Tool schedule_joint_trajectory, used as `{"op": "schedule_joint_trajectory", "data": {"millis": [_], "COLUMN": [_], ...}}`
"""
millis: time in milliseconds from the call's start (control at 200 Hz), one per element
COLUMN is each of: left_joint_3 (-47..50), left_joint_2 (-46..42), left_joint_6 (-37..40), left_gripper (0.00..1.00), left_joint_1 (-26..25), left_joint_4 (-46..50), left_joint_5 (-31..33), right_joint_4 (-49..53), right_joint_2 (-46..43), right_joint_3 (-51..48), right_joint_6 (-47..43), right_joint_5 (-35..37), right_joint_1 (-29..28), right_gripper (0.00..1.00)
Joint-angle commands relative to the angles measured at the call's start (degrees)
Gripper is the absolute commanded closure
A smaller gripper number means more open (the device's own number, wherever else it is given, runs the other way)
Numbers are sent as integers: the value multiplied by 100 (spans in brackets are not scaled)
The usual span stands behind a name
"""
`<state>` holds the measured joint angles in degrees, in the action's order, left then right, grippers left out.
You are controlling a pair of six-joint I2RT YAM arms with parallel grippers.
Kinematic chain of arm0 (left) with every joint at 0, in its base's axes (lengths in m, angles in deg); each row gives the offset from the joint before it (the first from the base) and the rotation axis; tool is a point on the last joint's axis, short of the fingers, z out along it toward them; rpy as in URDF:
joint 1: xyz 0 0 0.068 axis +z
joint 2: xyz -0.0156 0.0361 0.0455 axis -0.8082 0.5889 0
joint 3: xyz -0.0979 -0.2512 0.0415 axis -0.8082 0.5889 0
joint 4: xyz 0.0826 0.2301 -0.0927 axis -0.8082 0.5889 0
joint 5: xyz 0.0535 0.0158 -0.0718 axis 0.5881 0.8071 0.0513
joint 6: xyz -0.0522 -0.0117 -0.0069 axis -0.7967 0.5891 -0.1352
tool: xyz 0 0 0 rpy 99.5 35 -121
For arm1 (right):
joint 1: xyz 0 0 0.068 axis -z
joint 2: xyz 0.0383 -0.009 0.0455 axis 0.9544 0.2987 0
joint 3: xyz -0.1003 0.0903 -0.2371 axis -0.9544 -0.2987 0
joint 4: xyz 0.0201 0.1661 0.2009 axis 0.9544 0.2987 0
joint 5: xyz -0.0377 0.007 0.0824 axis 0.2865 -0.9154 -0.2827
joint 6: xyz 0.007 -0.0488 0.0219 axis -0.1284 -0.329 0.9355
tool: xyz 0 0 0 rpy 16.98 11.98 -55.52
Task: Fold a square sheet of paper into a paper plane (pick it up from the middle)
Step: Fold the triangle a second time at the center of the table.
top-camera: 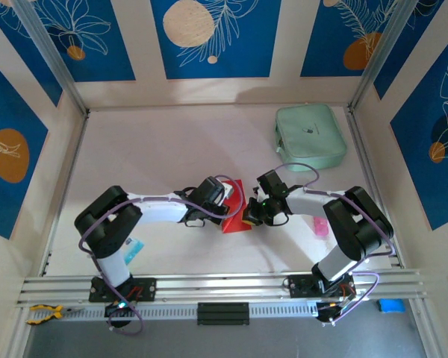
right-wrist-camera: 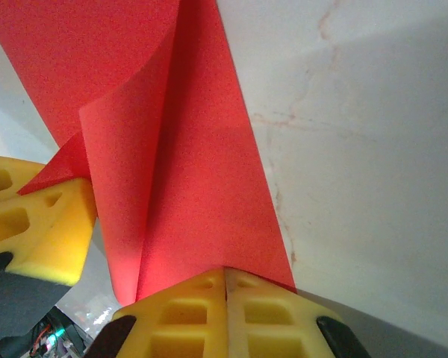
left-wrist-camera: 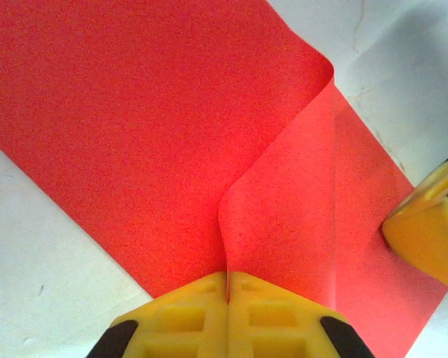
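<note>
Clearly, the left hand (left-wrist-camera: pixel 228 277) has its two yellow fingers pressed together, and a raised fold of the square sheet of paper (left-wrist-camera: pixel 134 112) is pinched between them. The right hand (right-wrist-camera: pixel 225 273) is in the same state: fingers together, clamped on another part of the same red sheet, which curls up in front of it. The two hands face each other and are very near, with the sheet between them. In the left wrist view one yellow finger of the right hand shows just beside the paper. The sheet is bent and partly lifted, and part of it rests on the white worktop (top-camera: pixel 172 149). It is about halfway between the left and right edges of the worktop, nearer to the near edge than to the far one. A mint-green pouch (top-camera: pixel 310 136) lies in the far right corner, well apart from the sheet. A small blue-and-white packet (top-camera: pixel 133 247) lies near the left arm's base, toward the near left corner.
</note>
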<state>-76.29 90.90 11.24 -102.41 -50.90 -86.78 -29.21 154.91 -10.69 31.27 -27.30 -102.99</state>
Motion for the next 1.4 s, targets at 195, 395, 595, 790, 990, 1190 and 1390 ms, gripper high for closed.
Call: {"op": "schedule_joint_trajectory", "data": {"millis": [195, 395, 595, 790, 990, 1190, 1390], "left_joint_3": [37, 94, 108, 115, 49, 21, 45], "left_joint_2": [-61, -112, -125, -123, -34, 42, 42], "left_joint_6": [25, 22, 18, -7, -5, -18, -69], "left_gripper": [100, 100, 100, 100, 100, 100, 100], "left_joint_1": [78, 84, 77, 81, 77, 81, 81], "left_joint_4": [-27, -124, -93, -71, 30, 147, 214], "left_joint_5": [202, 210, 260, 254, 242, 214, 203], "right_joint_4": [455, 464, 453, 455, 470, 470, 457], "right_joint_2": [191, 194, 216, 215, 186, 187, 181], "right_joint_3": [-28, -28, -33, -33, -34, -33, -29], "right_joint_6": [-88, -103, -91, -88, -89, -88, -92], "right_joint_5": [147, 144, 144, 154, 145, 154, 161], "right_joint_1": [-25, -22, -22, -23, -22, -21, -21], "right_gripper": [99, 99, 99, 99, 99, 99, 99]}}
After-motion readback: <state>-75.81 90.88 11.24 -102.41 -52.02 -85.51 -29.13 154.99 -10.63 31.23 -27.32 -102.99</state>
